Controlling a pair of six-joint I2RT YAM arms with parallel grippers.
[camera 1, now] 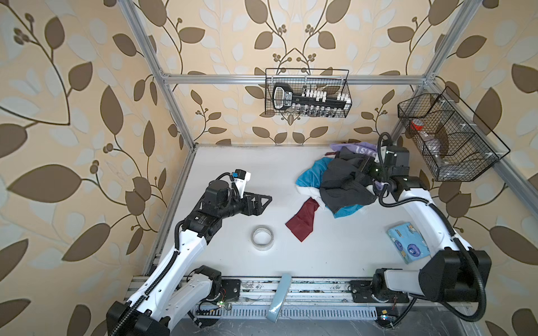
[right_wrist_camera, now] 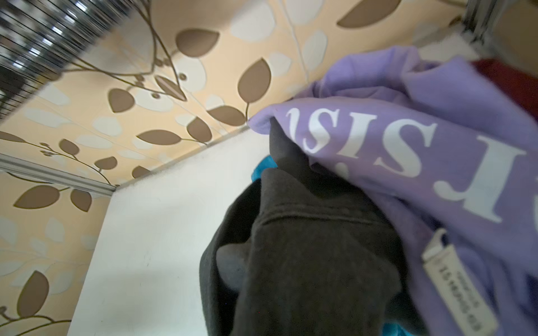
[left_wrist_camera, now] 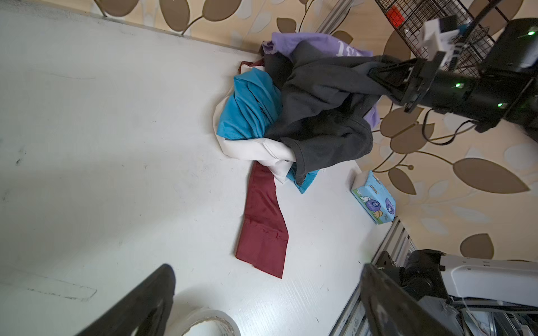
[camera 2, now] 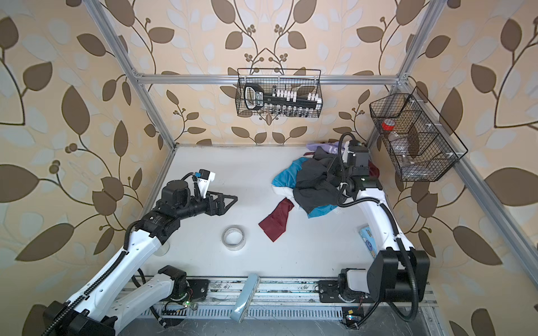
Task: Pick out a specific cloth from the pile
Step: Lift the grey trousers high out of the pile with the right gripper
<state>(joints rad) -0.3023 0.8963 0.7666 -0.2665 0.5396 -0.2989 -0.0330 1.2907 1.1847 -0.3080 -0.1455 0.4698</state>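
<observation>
The white surface (camera 1: 233, 174) is seen beneath both sets of jaws. The pile (camera 1: 310, 174) is heaped just under the right jaws, which are pressed together on a fold of the dark grey cloth (camera 1: 343, 183). The cloth is draped from them over the pile's top. The left jaws are spread and empty, well apart from the pile, with a tape roll (camera 1: 262, 237) near them.

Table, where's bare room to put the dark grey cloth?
Widest: far left, between back wall, left end effector and the heap of mixed garments. Also the front, between clear tape roll, maroon cloth strip and blue tissue pack. Far right corner is crowded: right end effector grips the dark grey cloth there.
</observation>
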